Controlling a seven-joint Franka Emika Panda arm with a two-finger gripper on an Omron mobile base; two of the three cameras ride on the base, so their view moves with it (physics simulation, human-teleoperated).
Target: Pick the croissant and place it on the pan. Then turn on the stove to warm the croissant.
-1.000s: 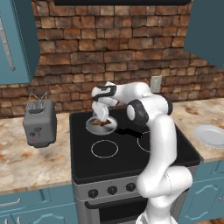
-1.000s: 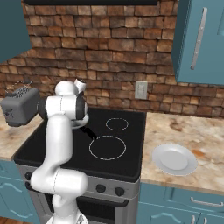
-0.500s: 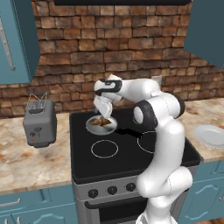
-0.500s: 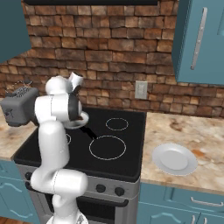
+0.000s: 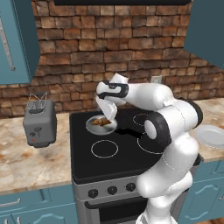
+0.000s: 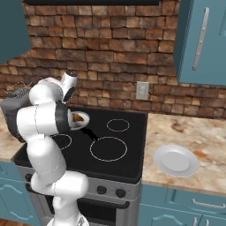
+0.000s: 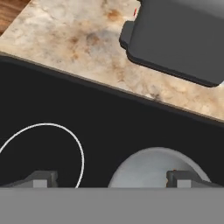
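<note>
- Croissant point(image 5: 101, 122) in the pan point(image 5: 94, 127), directly under my gripper point(image 5: 109, 114) on the far-left burner of the stove point(image 5: 122, 151): to my eye the pick-and-place half of the task is done, and the pastry sits where the heat will reach it.
- My fingers stand wide apart and grip nothing; in the hand view the two dark tips point(image 7: 40, 178) flank a bare stretch of the pan's grey floor point(image 7: 151, 168), with the pan's rim curving between them.
- My hand hangs just above the pan, angled down at it, a posture that fits letting go and not carrying.
- Knobs point(image 5: 112, 190) line the stove's steel front, well below and nearer the base than my hand; I judge one of them must be turned next, and from here I cannot tell which governs the pan's burner.
- Toaster point(image 5: 40, 123) stands on the counter off to my hand's far side, past the stove's edge; its dark bulk fills the upper corner of the hand view, cropped by the frame.
- Hidden or unclear: the croissant lies beneath the hand camera's field, my own forearm covers the left part of the pan in the right base view, where the pastry point(image 6: 78, 117) peeks out as a brown sliver, and the pan's black handle is hard to separate from the black glass.
</note>
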